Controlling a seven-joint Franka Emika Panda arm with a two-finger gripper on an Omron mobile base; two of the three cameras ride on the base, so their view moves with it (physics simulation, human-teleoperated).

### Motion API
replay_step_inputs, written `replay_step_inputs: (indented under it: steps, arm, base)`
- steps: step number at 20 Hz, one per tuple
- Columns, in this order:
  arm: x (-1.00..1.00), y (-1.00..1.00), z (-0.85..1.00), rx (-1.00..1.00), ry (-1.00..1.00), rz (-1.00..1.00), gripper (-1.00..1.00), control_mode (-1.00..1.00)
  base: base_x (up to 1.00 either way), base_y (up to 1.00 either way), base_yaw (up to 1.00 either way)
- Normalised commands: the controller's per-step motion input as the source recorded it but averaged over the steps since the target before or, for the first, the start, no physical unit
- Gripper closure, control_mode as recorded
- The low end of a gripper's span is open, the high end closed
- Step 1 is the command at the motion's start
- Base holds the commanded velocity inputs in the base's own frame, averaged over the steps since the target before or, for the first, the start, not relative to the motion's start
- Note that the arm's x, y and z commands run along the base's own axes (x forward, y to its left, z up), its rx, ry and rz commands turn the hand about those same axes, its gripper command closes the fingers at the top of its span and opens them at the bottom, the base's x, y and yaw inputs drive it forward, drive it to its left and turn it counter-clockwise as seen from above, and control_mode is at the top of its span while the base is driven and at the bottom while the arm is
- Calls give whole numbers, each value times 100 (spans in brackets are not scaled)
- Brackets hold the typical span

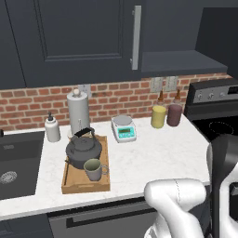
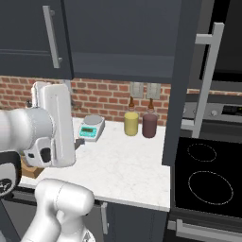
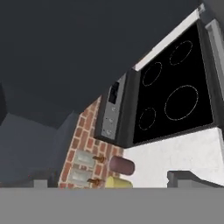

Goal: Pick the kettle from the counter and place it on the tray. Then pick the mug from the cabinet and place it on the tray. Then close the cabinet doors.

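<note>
- The kettle [image 1: 83, 148] stands on the far half of the tray [image 1: 69, 179], its black handle arched over the lid.
- The mug [image 1: 94, 169] stands on the tray too, just in front of the kettle and close against it (contact between them cannot be judged), handle turned toward the stove side.
- The tray lies on the counter [image 1: 153, 158] with one long side near the sink [image 1: 16, 162] and its near end close to the counter's front edge.
- Behind the tray, along the brick wall, stand a white soap bottle [image 1: 52, 128] and a tall paper towel roll on a holder; the roll is just beyond the tray's far rim.
- Open worktop runs from the tray's right rim to the stove [image 2: 208, 179], broken at the back by a small scale [image 1: 123, 128], a yellow canister [image 1: 158, 116] and a maroon canister [image 1: 174, 115].
- Left cabinet door [image 1: 69, 37] sits flush against the cabinet; the right cabinet door [image 2: 189, 80] swings out, edge-on over the counter's stove end, its bar handle [image 2: 205, 75] facing the cooktop.
- The gripper [image 3: 114, 186] has its jaws spread wide with nothing between them, in the hand view looking at the stove, the brick wall and both canisters.
</note>
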Motion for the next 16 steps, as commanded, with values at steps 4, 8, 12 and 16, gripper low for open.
replay_step_inputs:
  steps: [4, 8, 12, 16]
  arm:
    - [-1, -81, 0, 3, -24, -15, -100, -100]
    - [-8, -76, 2, 9, -5, -24, -100, -100]
    - [-26, -61, 15, 6, -9, -34, -100, -100]
    - [-40, -61, 22, 15, -7, -31, -100, -100]
  base:
    - [0, 0, 0]
    - [0, 0, 0]
    - [0, 0, 0]
    - [0, 0, 0]
